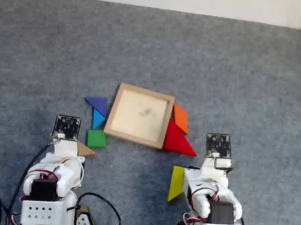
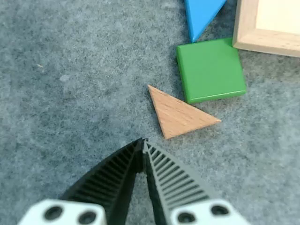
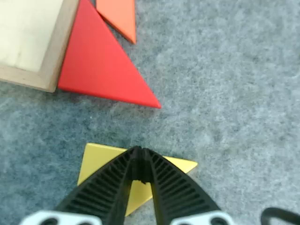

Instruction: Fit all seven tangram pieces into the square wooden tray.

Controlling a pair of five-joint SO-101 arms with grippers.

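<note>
Near left fingers (image 2: 117, 176): wooden triangle (image 2: 180, 115), apart | near right fingers (image 3: 123, 180): yellow triangle (image 3: 98, 160)

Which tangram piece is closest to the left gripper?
The unpainted wooden triangle, just ahead of the left gripper; the green square lies beyond it.

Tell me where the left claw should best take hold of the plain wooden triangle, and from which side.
Come from above: the wooden triangle lies flat on the carpet. The corner of the green square crowds its long edge, so probably pinch across the pointed end lying clear of the square, one finger on each edge. The left claw, shut now, must open first.
</note>
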